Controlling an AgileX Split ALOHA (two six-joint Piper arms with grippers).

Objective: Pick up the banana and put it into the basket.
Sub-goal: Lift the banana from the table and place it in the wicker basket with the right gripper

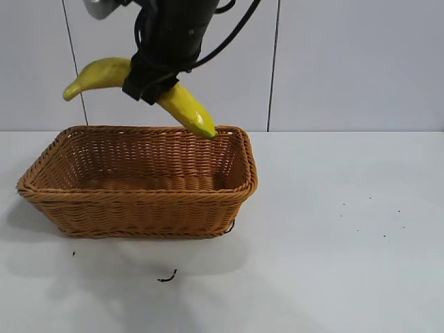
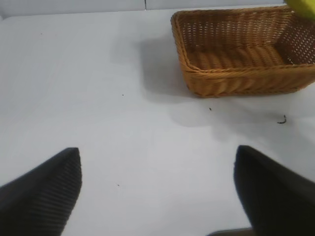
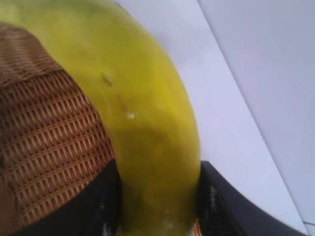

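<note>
**Banana held above the basket**

The long curved yellow banana (image 1: 184, 104) hangs in the air over the far rim of the rectangular light-brown woven wicker basket (image 1: 139, 201), one end just above the far right corner. The right pincer (image 1: 149, 80) is clenched around its middle. Nothing lies inside the basket. The left pincer (image 2: 157, 191) hovers released over the white bench (image 1: 347, 243), well apart from the basket.

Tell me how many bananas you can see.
1. The banana is held in the right gripper, hanging above the back part of the basket. The visible basket floor holds none.
</note>
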